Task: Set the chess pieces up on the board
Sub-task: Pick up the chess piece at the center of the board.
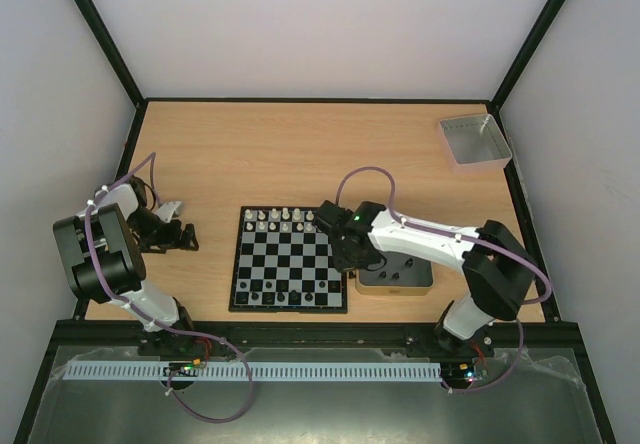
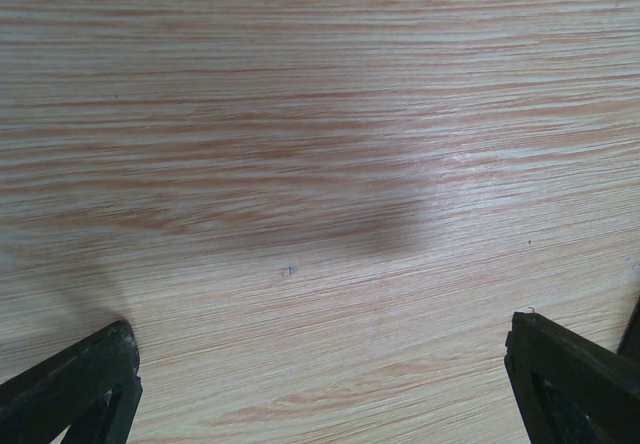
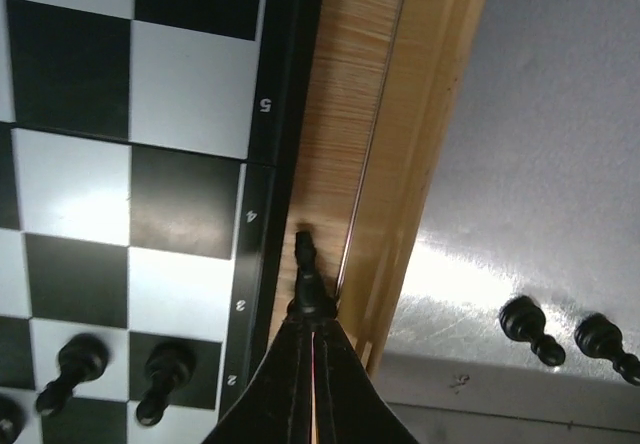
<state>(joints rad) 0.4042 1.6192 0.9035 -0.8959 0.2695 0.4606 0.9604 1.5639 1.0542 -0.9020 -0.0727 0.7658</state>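
The board (image 1: 285, 256) lies at the table's front centre, with white pieces (image 1: 275, 214) on its far row and black pieces (image 1: 281, 294) on its near rows. My right gripper (image 1: 346, 254) is over the board's right edge. In the right wrist view it (image 3: 313, 309) is shut on nothing, above a black piece (image 3: 308, 264) on the strip of table between the board (image 3: 190, 114) and the metal tin (image 3: 520, 164). Two black pawns (image 3: 75, 364) stand on the board nearby. My left gripper (image 1: 185, 236) is left of the board, open and empty (image 2: 320, 389).
The tin (image 1: 360, 286) to the right of the board holds several black pieces (image 3: 530, 329). A grey square tray (image 1: 474, 140) sits at the far right corner. Black frame posts and white walls bound the table.
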